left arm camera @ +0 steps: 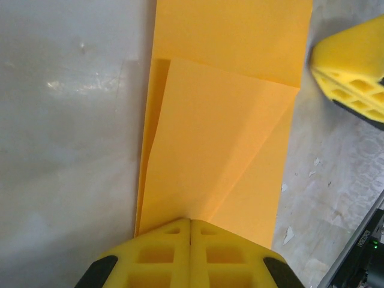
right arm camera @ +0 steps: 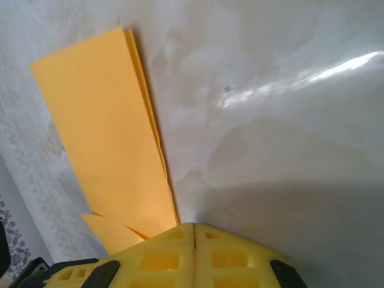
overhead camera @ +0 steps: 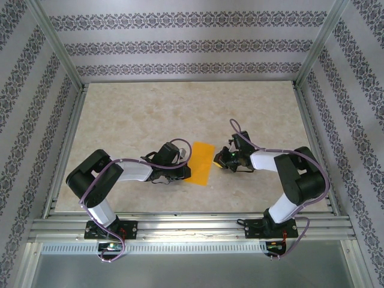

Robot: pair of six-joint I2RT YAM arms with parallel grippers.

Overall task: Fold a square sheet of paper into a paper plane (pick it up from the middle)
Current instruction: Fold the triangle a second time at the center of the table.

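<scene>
Paper sheet (overhead camera: 201, 162), orange, folded to a narrow strip with one corner flap turned in, lies flat on the table (overhead camera: 150, 114) between both arms. I see left gripper (left arm camera: 191, 231) closed, tips on the strip's end. Right gripper (right arm camera: 195, 231) closed, at its long edge.

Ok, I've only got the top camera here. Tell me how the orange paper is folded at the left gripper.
Observer: In the left wrist view, the orange paper has a slanted flap folded over a long strip. The flap's narrow end reaches the shut left gripper.
Operator: Now give me the right side.
Observer: In the right wrist view, the right gripper is shut, with its tips right beside the paper's long edge. Stacked layers show along that edge.
</scene>
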